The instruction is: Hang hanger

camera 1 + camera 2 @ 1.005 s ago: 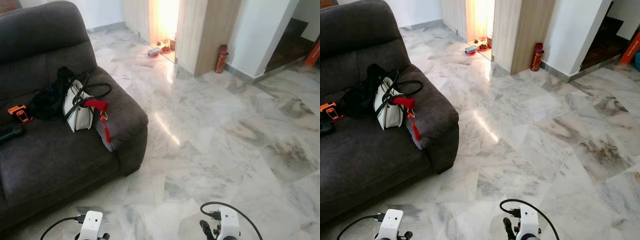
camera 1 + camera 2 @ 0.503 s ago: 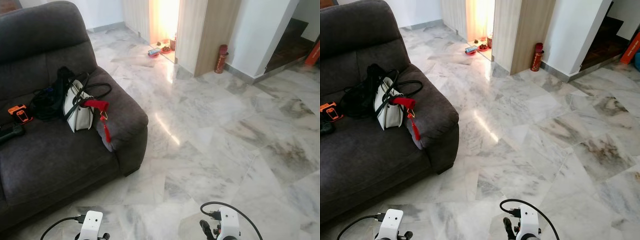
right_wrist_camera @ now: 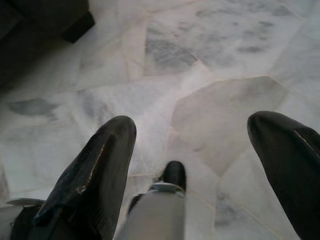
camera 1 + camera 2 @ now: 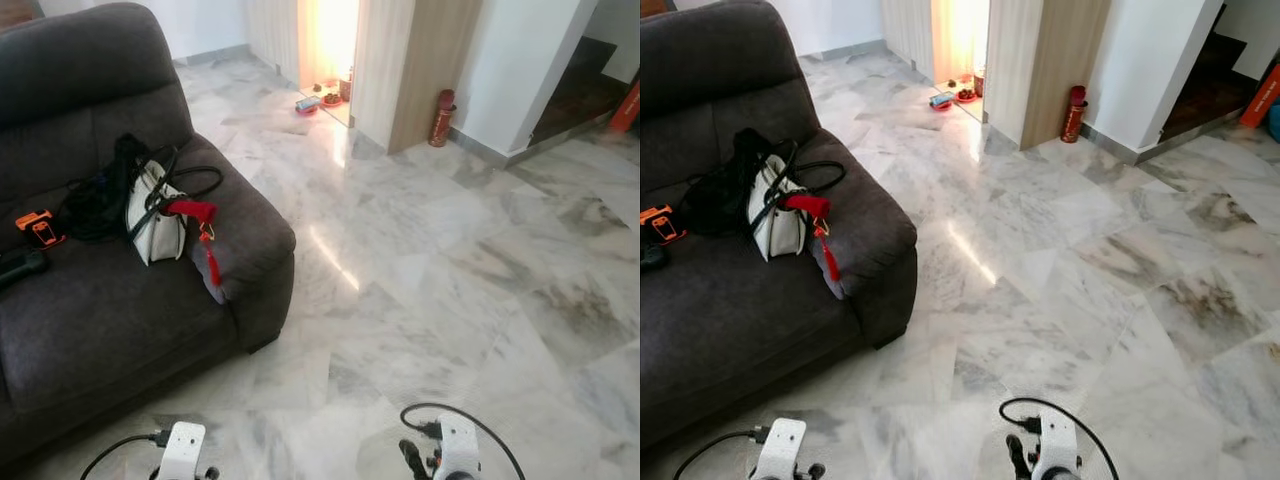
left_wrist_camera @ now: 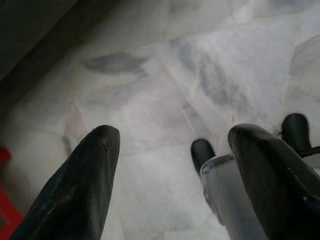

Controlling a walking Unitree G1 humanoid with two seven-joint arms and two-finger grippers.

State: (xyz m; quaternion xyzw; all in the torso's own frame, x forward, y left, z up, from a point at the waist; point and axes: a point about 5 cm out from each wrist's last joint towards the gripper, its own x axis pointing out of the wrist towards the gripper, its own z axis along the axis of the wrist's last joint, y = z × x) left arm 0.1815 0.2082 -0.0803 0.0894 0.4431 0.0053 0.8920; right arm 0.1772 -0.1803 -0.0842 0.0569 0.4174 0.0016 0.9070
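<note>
Both arms hang idle, left gripper (image 5: 170, 185) and right gripper (image 3: 200, 175) spread apart, holding nothing. No hanger appears, perhaps buried among the bags (image 4: 150, 205) on the sofa (image 4: 100, 320); searching blindly risks snagging straps.

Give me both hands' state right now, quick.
Left hand: open, holding nothing, hanging over the marble floor.
Right hand: open, holding nothing, also over the floor.

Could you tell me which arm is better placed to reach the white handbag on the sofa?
Probably the left: the white handbag sits on the sofa, on the side of the left gripper. The right gripper, likewise open and empty, hangs over the marble floor farther away.
</note>
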